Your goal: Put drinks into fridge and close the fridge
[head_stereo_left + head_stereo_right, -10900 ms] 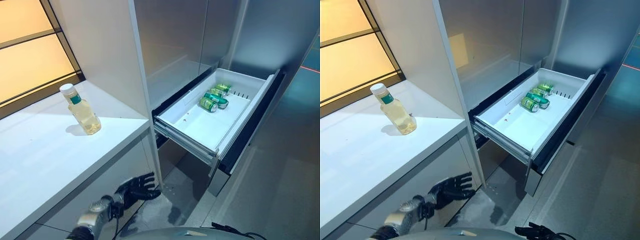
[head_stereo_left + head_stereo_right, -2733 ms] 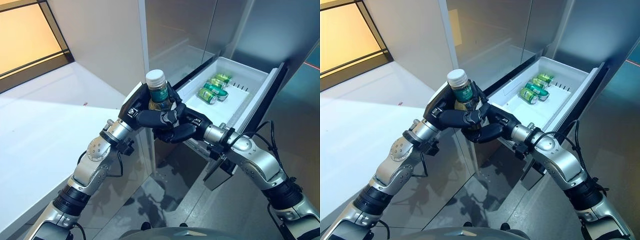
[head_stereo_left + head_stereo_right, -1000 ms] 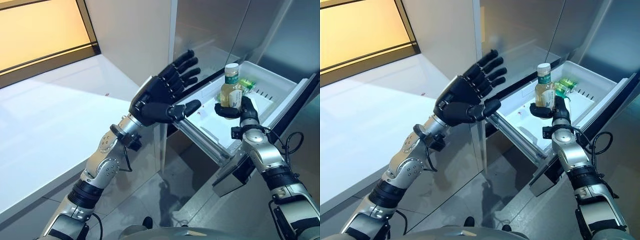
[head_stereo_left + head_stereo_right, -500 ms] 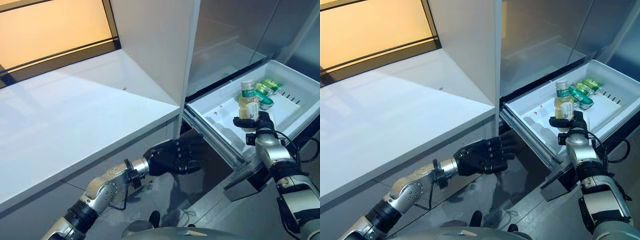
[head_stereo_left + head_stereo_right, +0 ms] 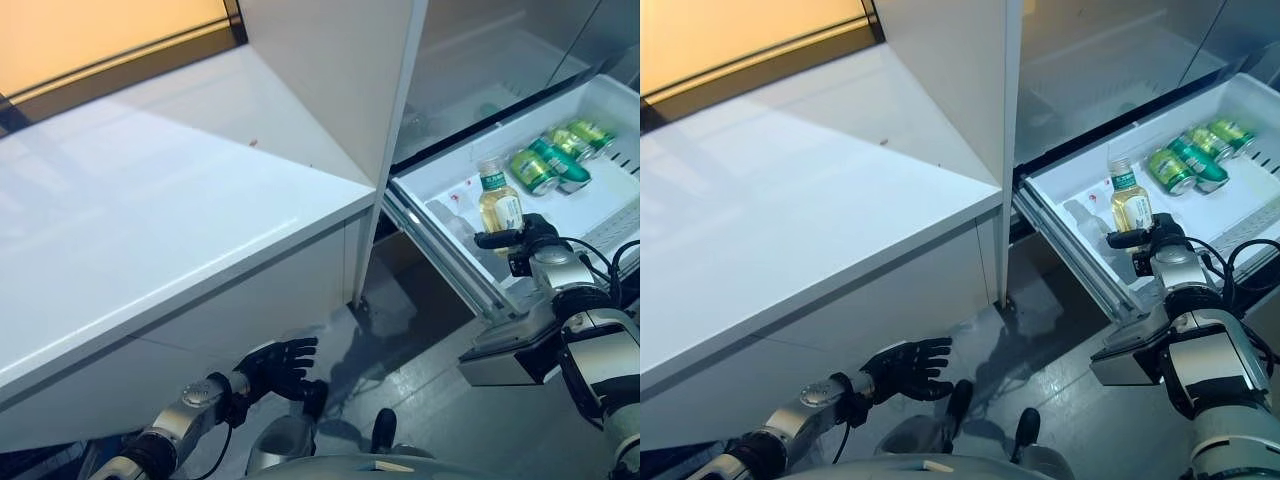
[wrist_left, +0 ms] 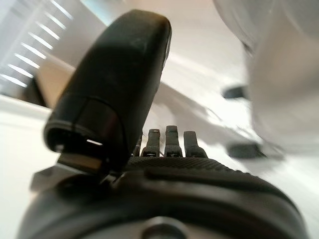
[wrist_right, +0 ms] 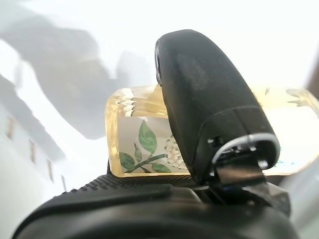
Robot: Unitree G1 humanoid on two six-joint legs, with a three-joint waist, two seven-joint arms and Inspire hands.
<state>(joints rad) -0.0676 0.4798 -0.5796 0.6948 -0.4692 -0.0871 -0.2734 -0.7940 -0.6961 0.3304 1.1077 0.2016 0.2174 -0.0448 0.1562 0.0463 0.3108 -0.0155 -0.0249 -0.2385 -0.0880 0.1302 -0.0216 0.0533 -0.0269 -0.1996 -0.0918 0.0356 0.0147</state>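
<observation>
My right hand [image 5: 530, 240] is shut on a bottle of pale yellow drink [image 5: 499, 203] with a white cap and green band. It holds the bottle tilted inside the white fridge drawer [image 5: 440, 190], near its front left corner. The right wrist view shows the thumb [image 7: 209, 104] wrapped over the bottle [image 7: 134, 134]. Green cans [image 5: 552, 166] lie on their sides further back in the drawer. My left hand [image 5: 275, 365] hangs low near the floor, below the counter, open and empty, fingers straight in the left wrist view [image 6: 169, 144].
A white counter [image 5: 150, 210] spreads to the left. A tall white panel [image 5: 330, 70] stands between the counter and the fridge. The fridge's grey doors [image 5: 490, 40] rise behind the open drawer. Grey floor [image 5: 420, 370] lies under the drawer.
My right hand has taken the bottle and brought it into the drawer. My left hand has dropped a little further toward the floor. The camera has shifted.
</observation>
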